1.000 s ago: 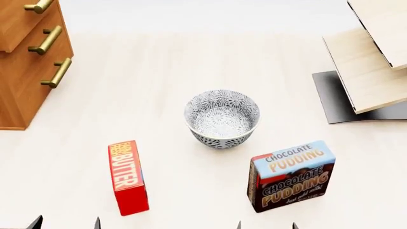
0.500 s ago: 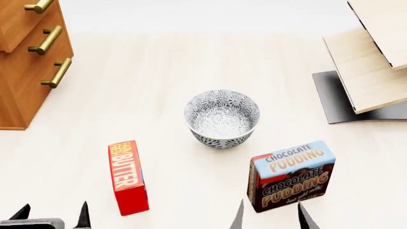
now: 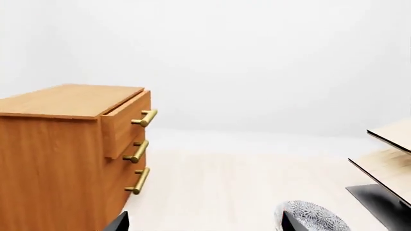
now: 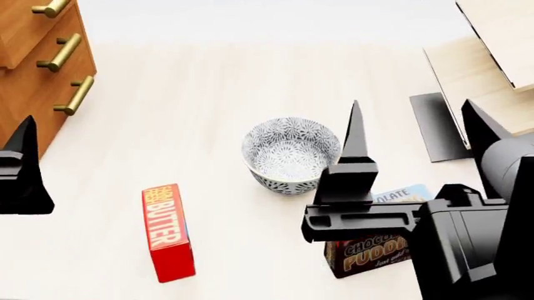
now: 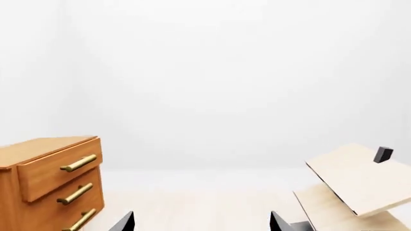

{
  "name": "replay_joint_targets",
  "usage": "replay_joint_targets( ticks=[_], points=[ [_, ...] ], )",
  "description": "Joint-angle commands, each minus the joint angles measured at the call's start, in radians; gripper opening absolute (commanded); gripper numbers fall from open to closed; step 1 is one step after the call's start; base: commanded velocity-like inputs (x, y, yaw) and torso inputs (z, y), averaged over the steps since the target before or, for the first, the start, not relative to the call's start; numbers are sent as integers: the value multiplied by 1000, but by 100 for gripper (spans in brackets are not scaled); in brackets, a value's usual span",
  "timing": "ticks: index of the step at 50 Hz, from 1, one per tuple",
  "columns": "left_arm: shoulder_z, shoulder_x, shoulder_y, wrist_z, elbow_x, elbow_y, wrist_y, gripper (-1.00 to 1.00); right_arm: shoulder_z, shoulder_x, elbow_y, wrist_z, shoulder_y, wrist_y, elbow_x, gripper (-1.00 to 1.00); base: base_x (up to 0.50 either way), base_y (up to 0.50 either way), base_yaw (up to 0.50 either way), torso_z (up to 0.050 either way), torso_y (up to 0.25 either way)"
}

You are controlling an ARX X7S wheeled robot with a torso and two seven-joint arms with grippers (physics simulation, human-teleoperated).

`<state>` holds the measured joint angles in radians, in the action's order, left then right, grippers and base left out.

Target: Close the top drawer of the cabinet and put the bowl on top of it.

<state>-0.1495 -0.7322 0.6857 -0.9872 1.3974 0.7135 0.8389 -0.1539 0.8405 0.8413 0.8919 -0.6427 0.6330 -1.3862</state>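
The bowl [image 4: 288,153], white with a grey floral pattern, stands upright on the pale floor mid-scene; its rim also shows in the left wrist view [image 3: 316,217]. The orange-brown cabinet [image 3: 57,154] stands to the left, and its top drawer [image 3: 126,124] sticks out a little beyond the fronts below. In the head view this drawer [image 4: 25,25] is at the top left corner. My left gripper [image 3: 204,224] is open and empty; one finger [image 4: 24,150] shows near the cabinet. Raised just right of the bowl, my right gripper [image 4: 411,107] is open and empty.
A red butter box [image 4: 167,231] lies in front of the bowl to the left. A chocolate pudding box [image 4: 371,253] sits partly behind my right gripper. A pale slatted wood structure [image 4: 467,69] on a dark base [image 4: 429,125] stands at the right.
Both grippers have risen from the bottom edge into the head view. The right one now covers part of the pudding box; the left one is near the cabinet. Nothing else moved.
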Motion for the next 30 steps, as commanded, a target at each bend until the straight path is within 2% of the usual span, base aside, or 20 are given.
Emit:
replay_joint_targets(
  ticks=[1, 23, 30],
  points=[
    [-67, -147, 123, -186, 278, 53, -20, 100, -28, 154, 59, 143, -105, -22, -257, 100, 0, 0, 0, 0, 0],
    [-61, -154, 87, -158, 245, 48, -30, 100, -44, 140, 47, 139, -122, -7, -238, 100, 0, 0, 0, 0, 0],
    [-56, -152, 29, -119, 188, 37, -44, 100, -56, 128, 22, 115, -102, 2, -192, 100, 0, 0, 0, 0, 0]
  ],
)
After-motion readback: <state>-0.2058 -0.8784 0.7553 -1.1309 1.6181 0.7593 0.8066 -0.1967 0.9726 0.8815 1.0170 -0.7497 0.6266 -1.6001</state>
